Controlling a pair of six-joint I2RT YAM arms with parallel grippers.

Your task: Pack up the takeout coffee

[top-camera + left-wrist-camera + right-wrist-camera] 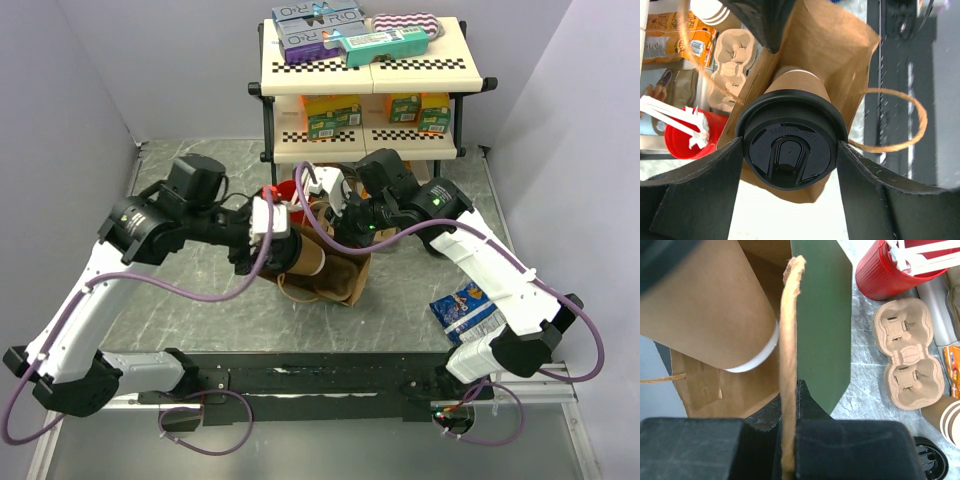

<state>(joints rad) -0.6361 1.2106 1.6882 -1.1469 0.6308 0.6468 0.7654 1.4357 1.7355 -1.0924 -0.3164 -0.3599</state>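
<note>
The left pincer (790, 175) is clamping the takeout coffee (789, 145) from both sides by its black lid, carrying it tipped over so that the cup's base is leading into the paper bag (335, 280); judging by this, gripping the lid is leaving the body free to slide in; the right pincer (790, 410) is pinching shut on the bag's twine handle (789, 330), apparently lifting that side so the mouth is gaping towards the cup; the bag is sitting mid-bench (200, 310), with the red cup of stirrers (690, 137) and a pulp cup carrier (907, 352) just beyond it on the far side; the cup's base is disappearing into the bag in the left wrist view, so whether it is touching the bag's inside is not showing; from above, much of the bag's mouth is showing between the wrists; a flat dark green panel (822, 315) beside the handle is hard to identify.
</note>
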